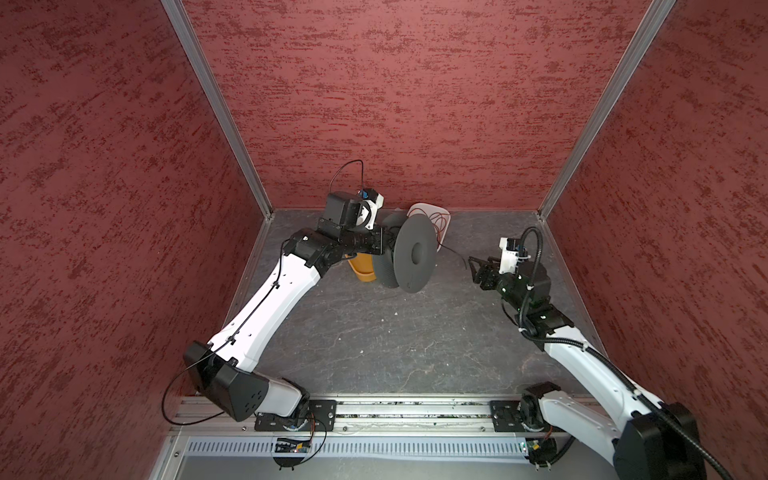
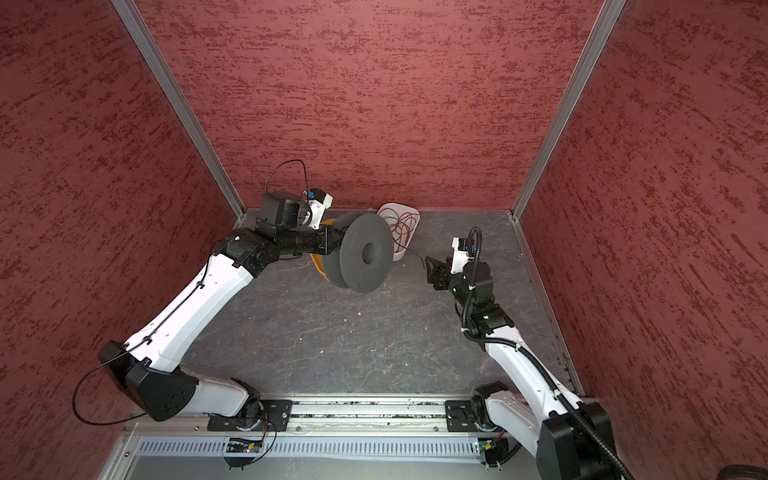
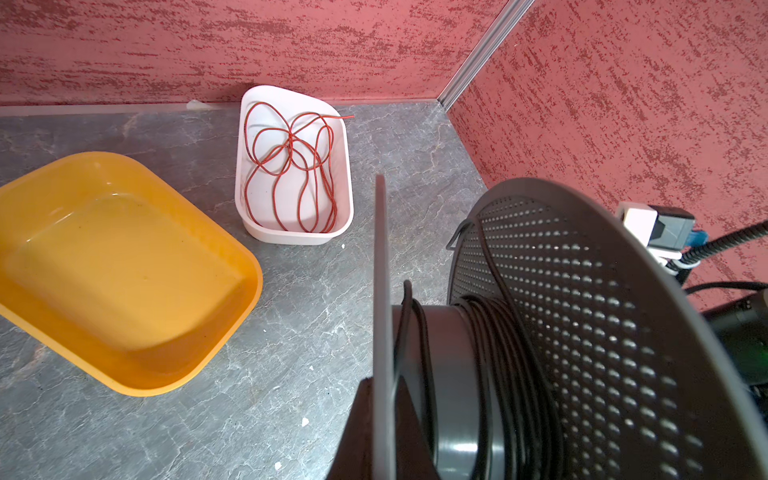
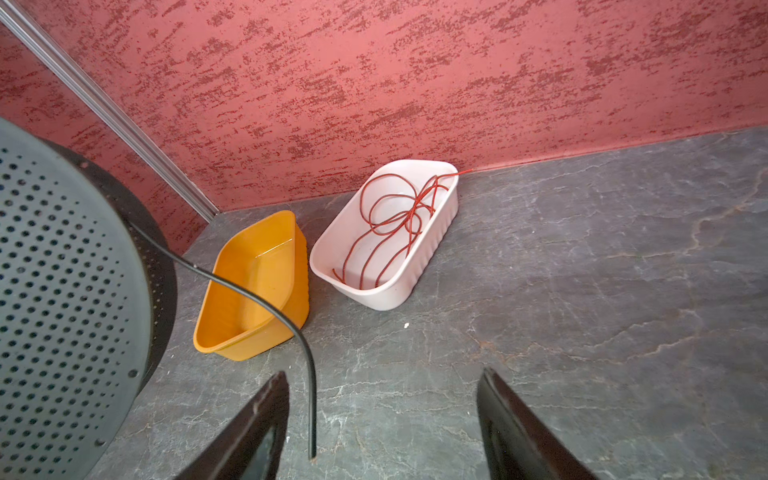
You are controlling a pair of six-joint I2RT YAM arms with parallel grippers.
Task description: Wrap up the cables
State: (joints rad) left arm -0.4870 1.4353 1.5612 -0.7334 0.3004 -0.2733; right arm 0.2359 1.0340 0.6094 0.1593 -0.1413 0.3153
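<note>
A grey spool (image 1: 415, 255) (image 2: 365, 253) with perforated flanges hangs above the table at the back. My left gripper (image 3: 384, 384) is shut on its thin flange edge. The black cable (image 3: 498, 353) is wound in several turns around the hub. Its free tail (image 4: 266, 303) curves off the spool and ends between the fingers of my right gripper (image 4: 384, 374), close to one finger and touching neither. That gripper (image 1: 478, 270) (image 2: 430, 270) stands open to the right of the spool. In both top views the tail (image 1: 457, 255) (image 2: 417, 255) shows as a thin black line.
An empty yellow tray (image 3: 255, 286) (image 4: 299, 257) sits on the table under the spool. Beside it, by the back wall, a white tray (image 3: 291, 239) (image 4: 386, 301) holds a loose red wire (image 3: 291, 166) (image 4: 395, 216). Red walls close in three sides.
</note>
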